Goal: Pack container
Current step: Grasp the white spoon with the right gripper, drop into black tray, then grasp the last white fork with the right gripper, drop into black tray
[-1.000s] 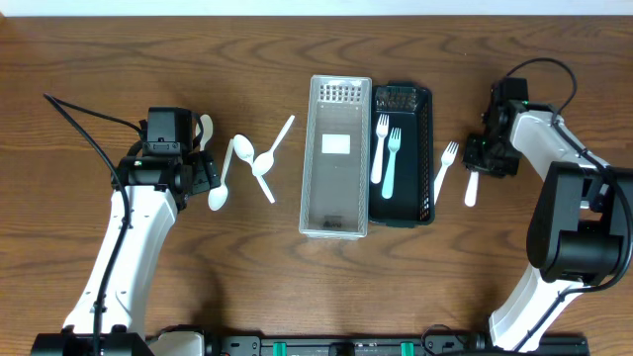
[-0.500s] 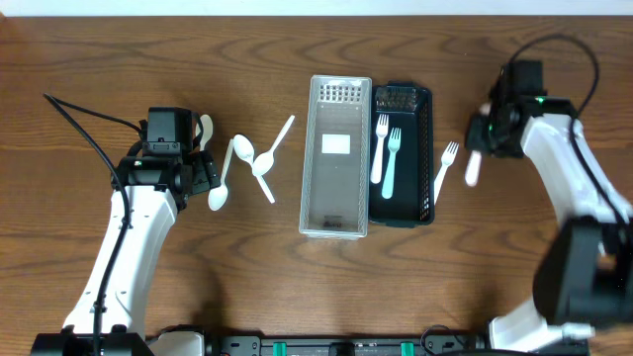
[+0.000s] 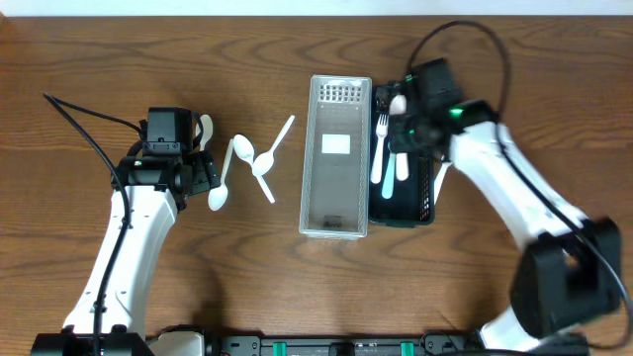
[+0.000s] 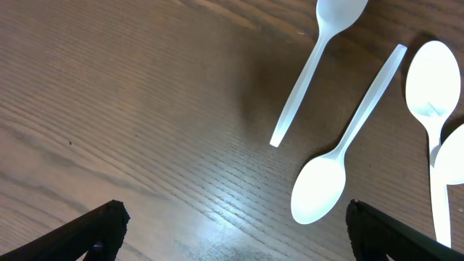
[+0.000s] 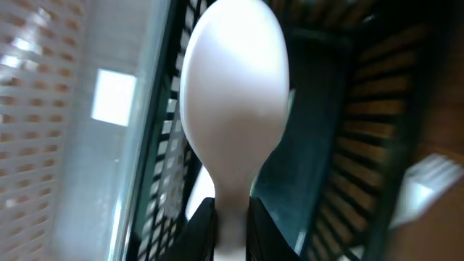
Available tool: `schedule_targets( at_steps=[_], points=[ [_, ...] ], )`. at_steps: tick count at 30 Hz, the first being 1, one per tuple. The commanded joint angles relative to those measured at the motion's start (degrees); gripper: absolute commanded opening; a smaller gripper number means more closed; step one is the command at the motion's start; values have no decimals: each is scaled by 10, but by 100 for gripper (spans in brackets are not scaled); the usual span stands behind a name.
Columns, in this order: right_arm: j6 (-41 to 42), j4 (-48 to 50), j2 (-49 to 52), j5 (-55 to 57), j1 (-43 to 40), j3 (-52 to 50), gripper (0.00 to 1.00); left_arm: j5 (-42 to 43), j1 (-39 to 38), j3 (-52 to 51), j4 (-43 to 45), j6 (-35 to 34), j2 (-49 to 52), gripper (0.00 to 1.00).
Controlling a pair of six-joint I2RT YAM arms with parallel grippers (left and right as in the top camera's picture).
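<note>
My right gripper (image 5: 232, 217), clamped narrow on a white spoon (image 5: 233, 109), has swung in from the right of the frame to over the black basket (image 5: 362, 109) at upper centre, so release looks due; beyond, bare wood table (image 3: 415, 287), loose spoons (image 3: 242, 148) at left, my left gripper (image 4: 235, 221) wide and empty.

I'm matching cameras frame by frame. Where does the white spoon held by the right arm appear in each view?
Overhead: the held spoon is right of centre near the top, over the far end of the black basket.
Left wrist: not in it; only loose spoons show.
Right wrist: fills the centre, handle between the fingers.
Shared landmark: the black basket, in overhead and right wrist.
</note>
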Motion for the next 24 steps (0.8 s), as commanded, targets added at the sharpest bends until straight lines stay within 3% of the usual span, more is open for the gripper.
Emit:
schedule_targets(
  at_steps=[1, 2, 5, 11, 17, 24],
  points=[
    [-8, 9, 7, 10, 13, 2, 37, 0, 2, 8, -2, 8, 2, 98],
    [-12, 4, 1, 12, 13, 8, 50, 0, 2, 8, -2, 8, 2, 98],
    [-15, -4, -21, 28, -3, 26, 61, 0, 2, 8, -2, 8, 2, 98],
    [76, -40, -70, 27, -104, 33, 60, 0, 2, 8, -2, 8, 2, 98],
    [87, -79, -46, 28, -182, 25, 61, 0, 2, 8, -2, 8, 2, 98],
    [94, -96, 27, 5, -188, 16, 58, 0, 2, 8, -2, 8, 2, 98]
  ],
)
